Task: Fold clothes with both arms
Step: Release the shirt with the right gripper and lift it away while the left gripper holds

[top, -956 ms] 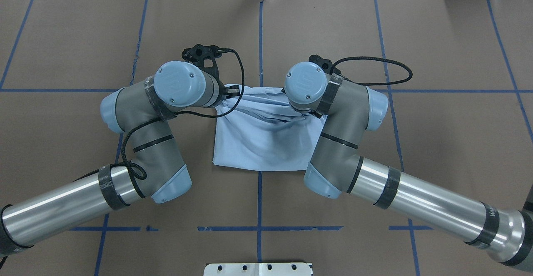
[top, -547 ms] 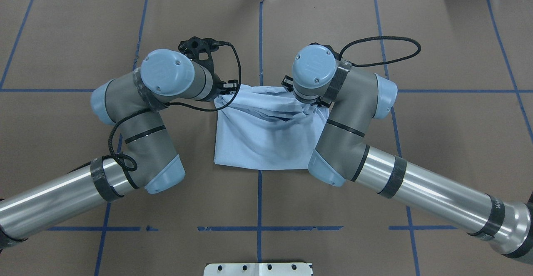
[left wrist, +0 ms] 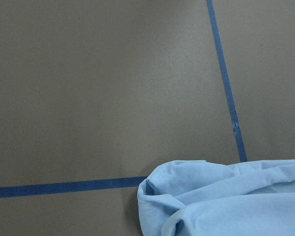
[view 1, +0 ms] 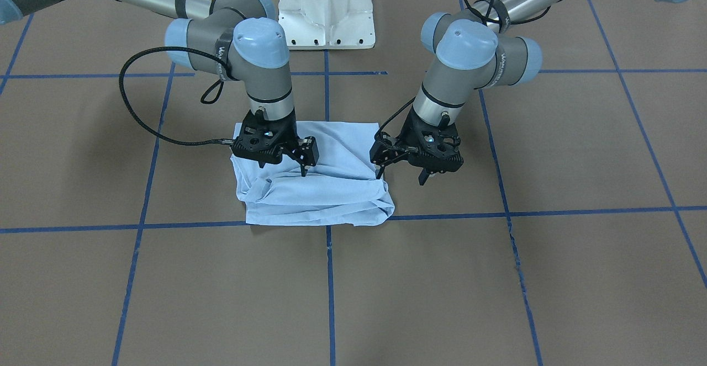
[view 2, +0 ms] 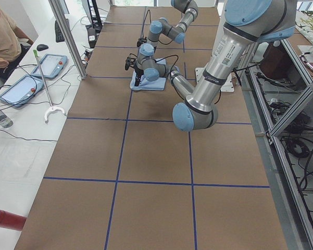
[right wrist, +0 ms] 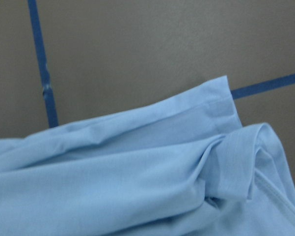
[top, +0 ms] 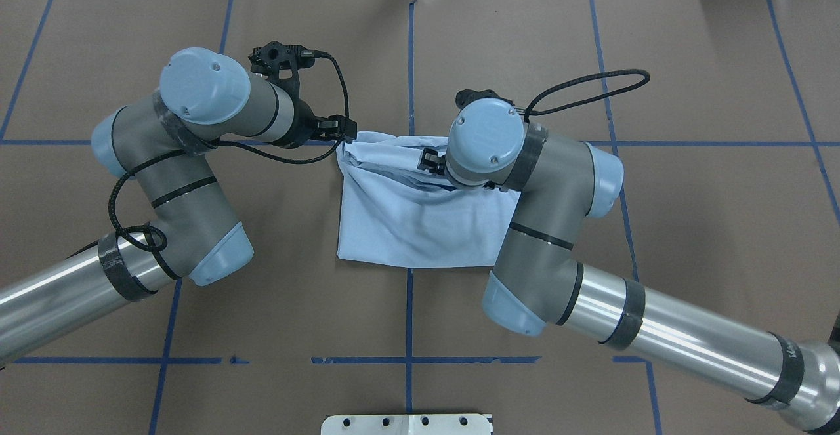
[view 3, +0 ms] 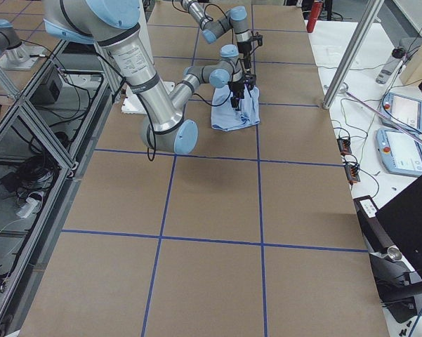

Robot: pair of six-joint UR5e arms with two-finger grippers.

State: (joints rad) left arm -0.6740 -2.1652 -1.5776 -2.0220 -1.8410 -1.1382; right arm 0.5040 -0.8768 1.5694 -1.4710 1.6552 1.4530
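Hanging over folded T-shirt (view 1: 326,195), right jaws spread, empty; left jaws spread beside its edge.

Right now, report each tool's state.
Left tool: open, empty, beside the T-shirt.
Right tool: open, empty, above the T-shirt.

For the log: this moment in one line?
T-shirt lying folded | left gripper open, beside it | right gripper over it, open
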